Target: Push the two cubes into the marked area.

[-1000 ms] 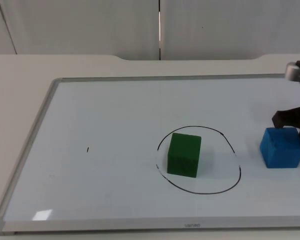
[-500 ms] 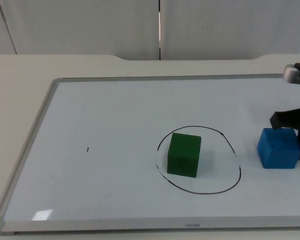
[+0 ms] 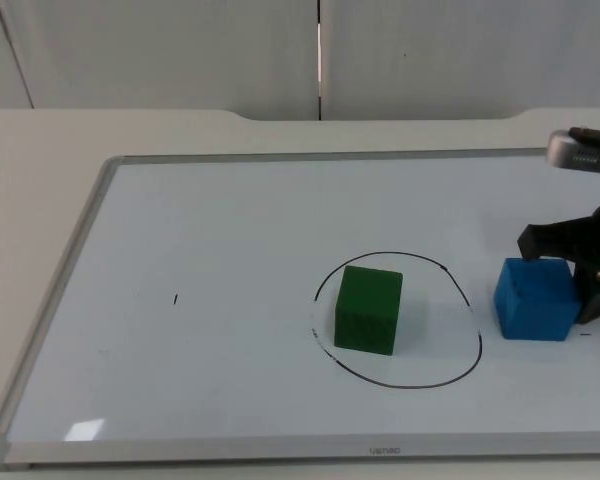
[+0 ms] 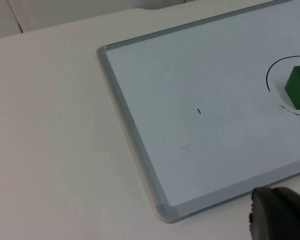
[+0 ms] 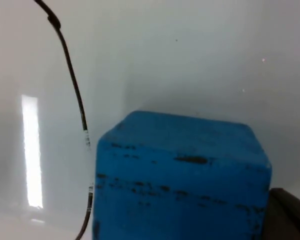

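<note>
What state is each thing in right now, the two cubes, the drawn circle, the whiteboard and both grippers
green cube: upright on the board, inside the circle.
blue cube: upright, just outside the circle's right side, right gripper against it.
drawn circle: holds the green cube.
whiteboard: flat on the table.
right gripper: at the blue cube's far and right sides.
left gripper: waits off the board's near corner.

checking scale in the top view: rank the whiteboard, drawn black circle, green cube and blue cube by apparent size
1. White metal-framed whiteboard
2. Drawn black circle
3. Green cube and blue cube: about alike, green marginally larger; not safely ranked.
</note>
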You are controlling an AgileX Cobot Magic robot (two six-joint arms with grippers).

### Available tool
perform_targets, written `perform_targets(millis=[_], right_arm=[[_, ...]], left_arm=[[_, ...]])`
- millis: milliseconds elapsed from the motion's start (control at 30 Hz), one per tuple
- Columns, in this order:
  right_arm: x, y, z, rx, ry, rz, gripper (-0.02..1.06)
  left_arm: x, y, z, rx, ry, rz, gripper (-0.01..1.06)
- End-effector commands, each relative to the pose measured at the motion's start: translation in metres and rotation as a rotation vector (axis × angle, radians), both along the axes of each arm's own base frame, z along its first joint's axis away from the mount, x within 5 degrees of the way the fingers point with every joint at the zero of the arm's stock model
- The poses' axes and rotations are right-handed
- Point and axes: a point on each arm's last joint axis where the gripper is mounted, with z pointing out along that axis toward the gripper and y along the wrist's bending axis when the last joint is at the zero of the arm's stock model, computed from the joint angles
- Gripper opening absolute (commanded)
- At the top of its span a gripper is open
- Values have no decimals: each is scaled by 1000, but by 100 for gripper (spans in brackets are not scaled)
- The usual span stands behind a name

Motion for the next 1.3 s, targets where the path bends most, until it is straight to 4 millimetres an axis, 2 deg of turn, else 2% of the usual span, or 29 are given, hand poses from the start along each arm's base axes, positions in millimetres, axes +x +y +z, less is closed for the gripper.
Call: perform_targets(millis=[0,767,867,1167,1267], right_arm=[[0,3,0,8,-1,-4,0],[-1,5,0,39,20,-29,0],[-2,9,0,38,18,-15,0],[-4,38,2,43,-71,59,0],[-3,39,2,48,-82,45,0]], left_arm=[[0,0,0,-5,-9,9,0],[0,0,0,-5,-9,9,0],[0,0,0,-5,-9,9,0],[0,0,0,-5,-9,9,0],[0,0,0,-5,-9,9,0]])
